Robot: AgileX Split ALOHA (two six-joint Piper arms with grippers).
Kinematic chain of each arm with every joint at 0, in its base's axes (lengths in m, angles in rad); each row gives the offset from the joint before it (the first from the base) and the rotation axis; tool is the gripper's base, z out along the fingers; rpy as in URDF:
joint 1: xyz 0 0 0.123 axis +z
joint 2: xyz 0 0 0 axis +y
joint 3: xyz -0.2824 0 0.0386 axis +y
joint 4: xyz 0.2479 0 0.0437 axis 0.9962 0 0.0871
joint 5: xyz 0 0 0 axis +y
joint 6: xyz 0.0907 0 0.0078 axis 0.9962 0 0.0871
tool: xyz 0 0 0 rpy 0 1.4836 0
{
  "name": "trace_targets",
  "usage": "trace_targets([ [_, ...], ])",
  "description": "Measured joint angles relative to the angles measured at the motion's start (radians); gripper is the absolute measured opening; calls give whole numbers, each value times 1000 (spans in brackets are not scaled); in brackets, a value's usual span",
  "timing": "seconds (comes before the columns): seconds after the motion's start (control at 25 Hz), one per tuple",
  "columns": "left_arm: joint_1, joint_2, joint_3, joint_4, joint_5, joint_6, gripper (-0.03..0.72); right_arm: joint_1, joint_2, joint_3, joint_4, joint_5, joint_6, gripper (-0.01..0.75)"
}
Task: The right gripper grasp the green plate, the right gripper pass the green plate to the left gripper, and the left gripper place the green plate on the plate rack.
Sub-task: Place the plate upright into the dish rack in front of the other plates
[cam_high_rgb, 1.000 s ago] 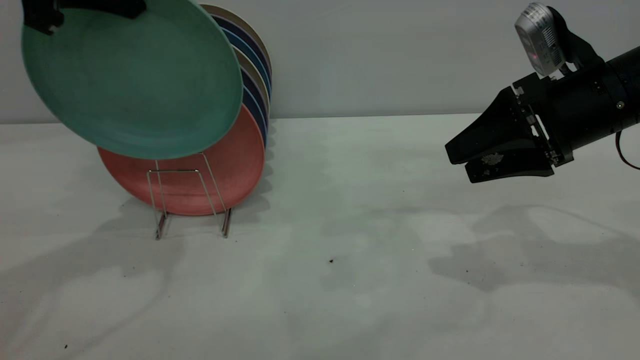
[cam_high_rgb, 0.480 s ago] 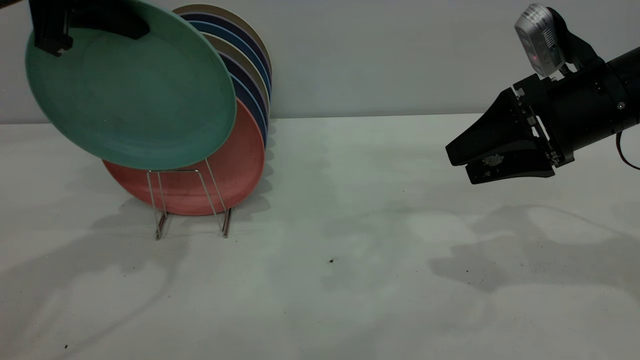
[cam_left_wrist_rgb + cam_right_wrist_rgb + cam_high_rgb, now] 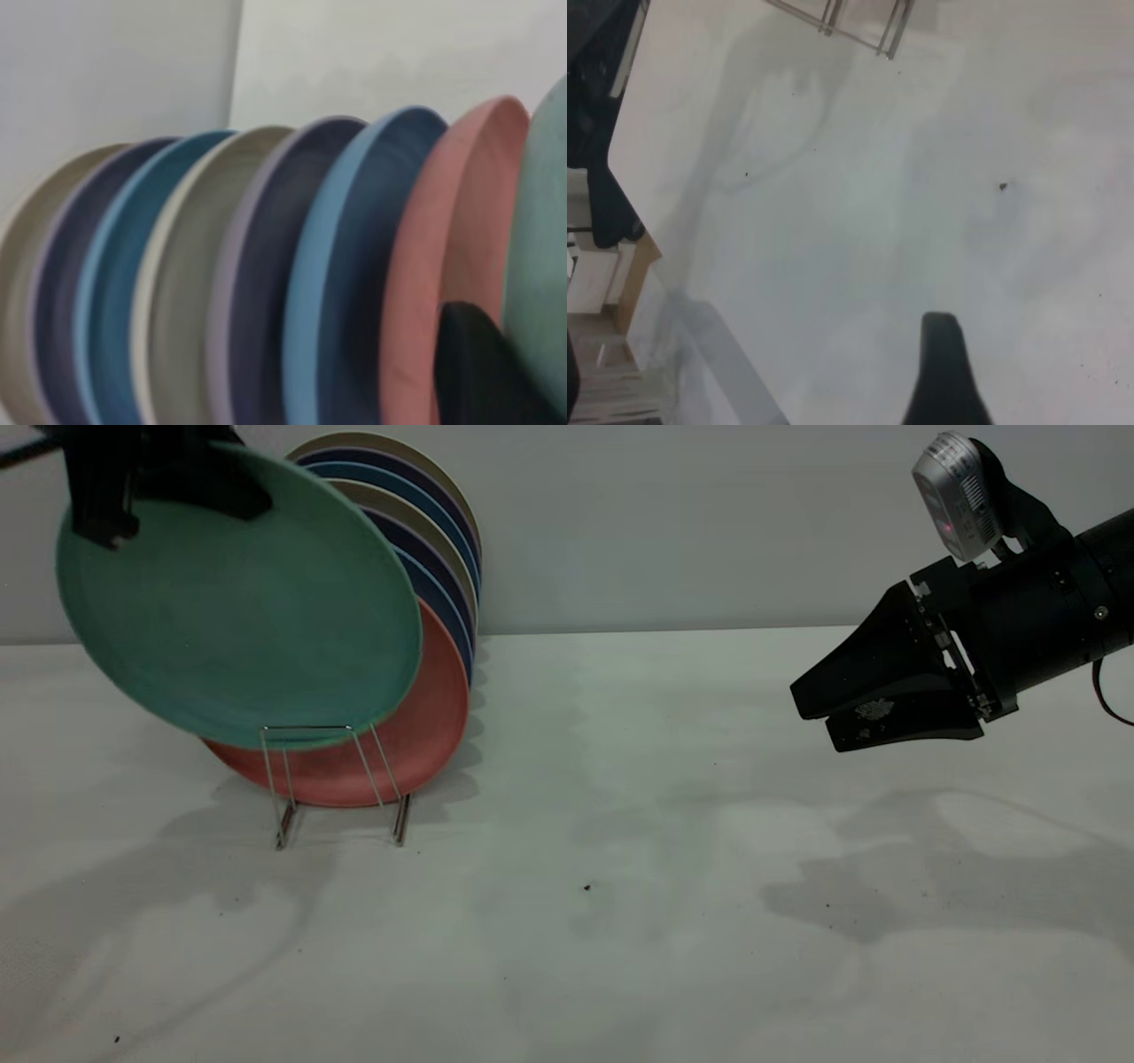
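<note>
The left gripper is at the top left, shut on the upper rim of the green plate. The plate hangs tilted in front of the salmon-pink plate, its lower edge level with the top of the front loop of the plate rack. In the left wrist view a black finger lies between the pink plate and the green plate. The right gripper hovers empty above the table at the right, jaws wide apart. One of its fingers shows in the right wrist view.
Several blue, navy and beige plates stand in the rack behind the pink one. The white table runs to a grey back wall. The right wrist view shows the rack's feet and the table's edge.
The left gripper has lowered the green plate and shifted it slightly right, so its lower edge now reaches the rack's front loop. The right arm has not moved.
</note>
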Motion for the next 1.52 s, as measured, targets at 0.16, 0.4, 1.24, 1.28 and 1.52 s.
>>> trace_targets([
  [0.16,-9,30,0,0,-7,0,107,0,0,0,-1,0,0,564],
  [0.4,-33,74,-1,-1,-22,0,107,0,0,0,-2,0,0,564],
  [1.24,-38,162,-5,-8,-86,0,169,0,0,0,-15,-4,0,564],
  [1.28,-38,162,-5,-8,-86,0,200,0,0,0,-15,-5,0,564],
  [1.52,-38,162,-5,-9,-71,0,388,0,0,0,-15,-5,0,564],
])
